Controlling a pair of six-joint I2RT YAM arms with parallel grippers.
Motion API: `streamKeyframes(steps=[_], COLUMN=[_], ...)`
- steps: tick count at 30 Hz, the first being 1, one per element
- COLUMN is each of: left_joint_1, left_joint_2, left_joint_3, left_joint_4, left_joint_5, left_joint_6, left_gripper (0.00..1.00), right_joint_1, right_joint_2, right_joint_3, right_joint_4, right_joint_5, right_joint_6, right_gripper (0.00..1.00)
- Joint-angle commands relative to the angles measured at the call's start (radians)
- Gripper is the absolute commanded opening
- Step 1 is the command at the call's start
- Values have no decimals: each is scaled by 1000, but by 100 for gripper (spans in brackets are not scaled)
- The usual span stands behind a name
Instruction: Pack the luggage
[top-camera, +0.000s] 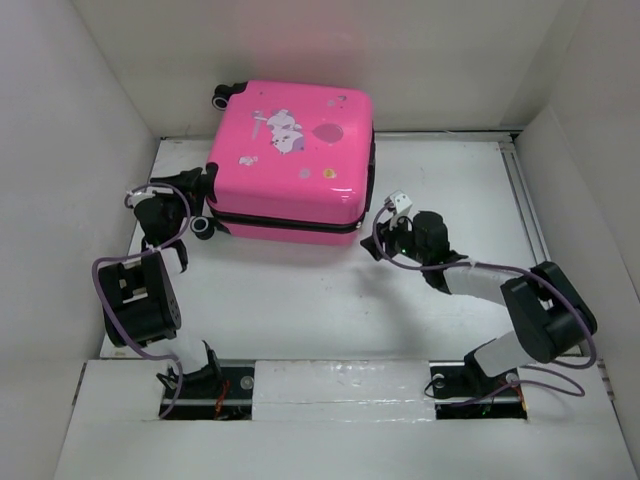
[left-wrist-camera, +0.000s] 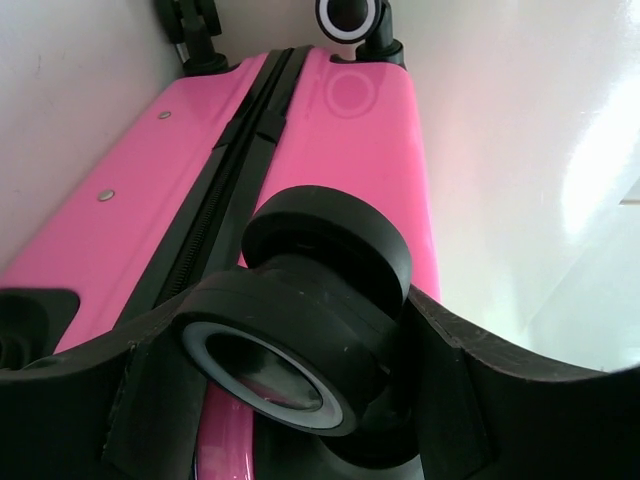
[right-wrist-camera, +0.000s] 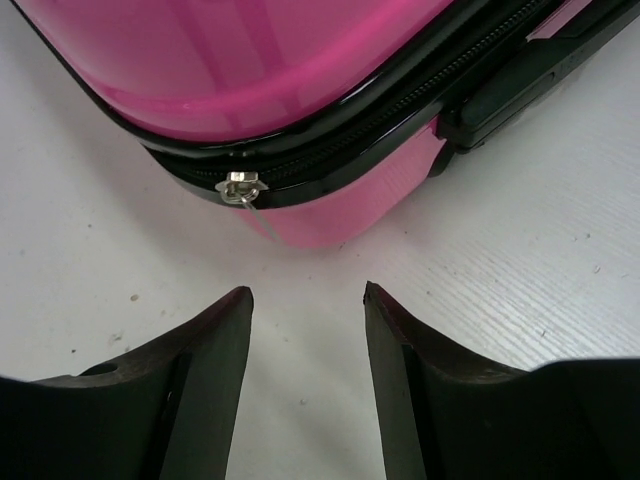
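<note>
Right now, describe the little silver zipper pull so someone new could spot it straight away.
Find the hot-pink hard-shell suitcase lying flat on the white table. Follow the black zipper band round its side to the rounded corner facing the right arm's open fingers. There hangs the small silver metal zipper pull, the only shiny piece on that dark band.

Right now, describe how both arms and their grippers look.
The left arm and right arm are black with blocky joints and pale grey-white link sections. A lilac cable loops along each. The left gripper and right gripper have matte black fingers tapering to blunt tips. A small white connector sits by the right wrist.
</note>
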Motion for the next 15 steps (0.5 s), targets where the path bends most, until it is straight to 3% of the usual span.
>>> streamKeyframes(steps=[1,2,9,15], left_joint_1=[-6,-6,-6,-60], left_joint_2=[-54,-54,-126,-160], left_joint_3=[-4,-14,-85,-117], left_joint_4=[193,193,193,203], left_joint_5=[7,7,-2,-38], left_joint_6=[24,24,63,85], left_gripper=[16,0,0,0], right_joint_1=[-26,-26,-38,-20], right_joint_2=[27,49,104,113], right_joint_3=[39,52,74,109], right_joint_4=[152,152,217,217], right_joint_5=[-117,-128,-235,-189], right_joint_6=[-28,-28,-42,-51], right_gripper=[55,55,56,53])
